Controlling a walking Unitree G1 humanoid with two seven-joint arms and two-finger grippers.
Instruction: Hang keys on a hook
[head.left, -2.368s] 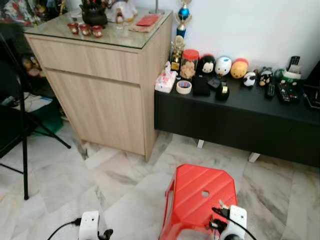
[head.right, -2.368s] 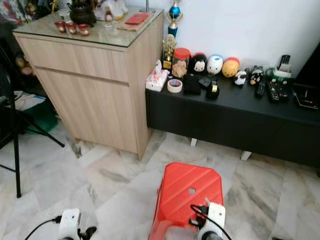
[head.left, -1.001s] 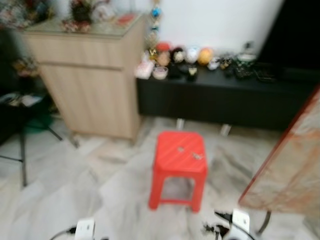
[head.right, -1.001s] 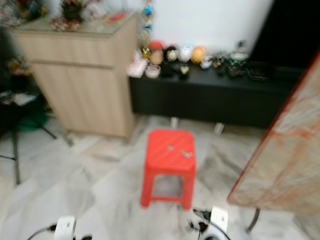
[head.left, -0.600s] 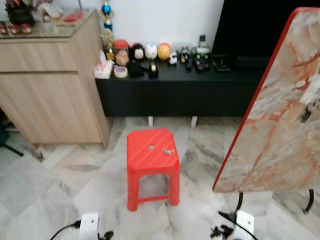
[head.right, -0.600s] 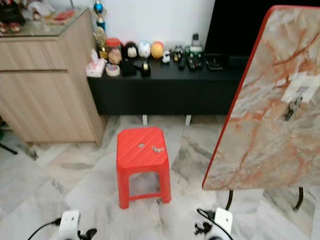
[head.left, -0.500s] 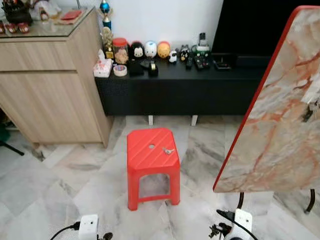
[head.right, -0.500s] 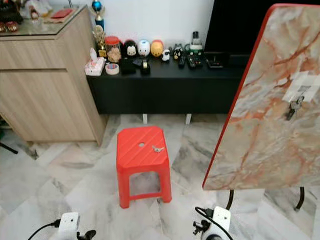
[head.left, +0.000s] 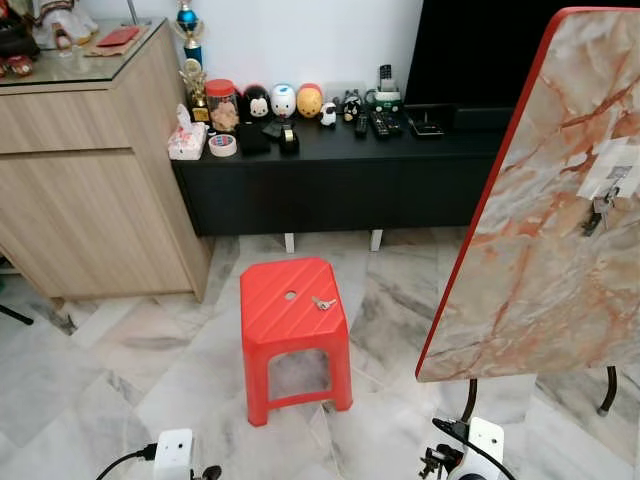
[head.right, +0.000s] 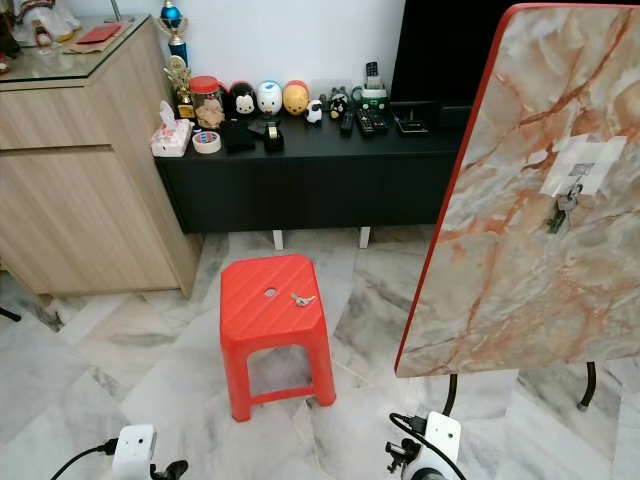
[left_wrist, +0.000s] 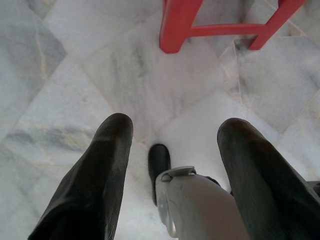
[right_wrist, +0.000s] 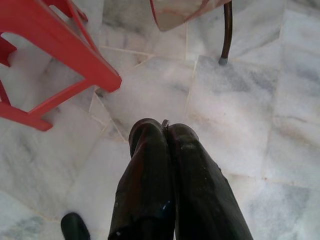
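The keys (head.left: 323, 302), which the right gripper (right_wrist: 165, 131) apparently held over the red stool (head.left: 292, 318) earlier, are still in it, and another set lies on the stool's top.

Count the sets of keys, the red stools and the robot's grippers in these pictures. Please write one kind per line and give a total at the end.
Sets of keys: 3, the loose keys on the stool, the hanging keys on the marbled board and the keys in the right gripper
Red stool: 1
Grippers: 2, the left gripper and the right gripper
Total: 6
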